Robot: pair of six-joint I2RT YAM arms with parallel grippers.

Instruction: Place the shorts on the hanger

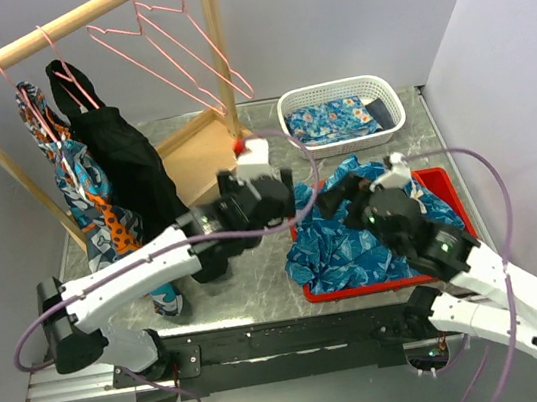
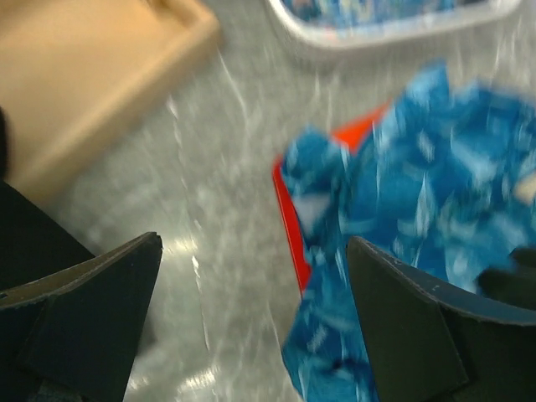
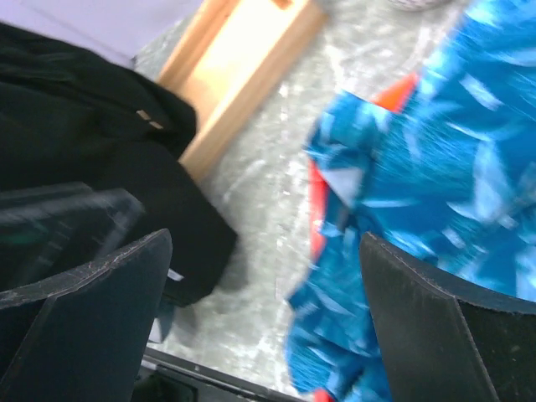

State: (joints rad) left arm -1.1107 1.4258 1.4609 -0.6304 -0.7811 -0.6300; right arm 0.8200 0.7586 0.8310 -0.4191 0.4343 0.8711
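Observation:
The black shorts (image 1: 131, 171) hang from a pink wire hanger (image 1: 72, 81) on the wooden rack and reach down to the table. They also show in the right wrist view (image 3: 84, 126) and at the left edge of the left wrist view (image 2: 25, 247). My left gripper (image 1: 289, 201) is open and empty, right of the shorts and over bare table (image 2: 253, 243). My right gripper (image 1: 341, 197) is open and empty over the left edge of the red tray (image 3: 264, 239). Neither gripper touches the shorts.
An orange-and-blue garment (image 1: 82, 204) hangs left of the shorts. Empty pink hangers (image 1: 188, 56) hang on the rack's rail (image 1: 51, 31). The rack's wooden base (image 1: 202, 150) lies behind my left gripper. A red tray (image 1: 442, 180) holds blue patterned cloth (image 1: 340, 241). A white basket (image 1: 341, 109) stands at the back right.

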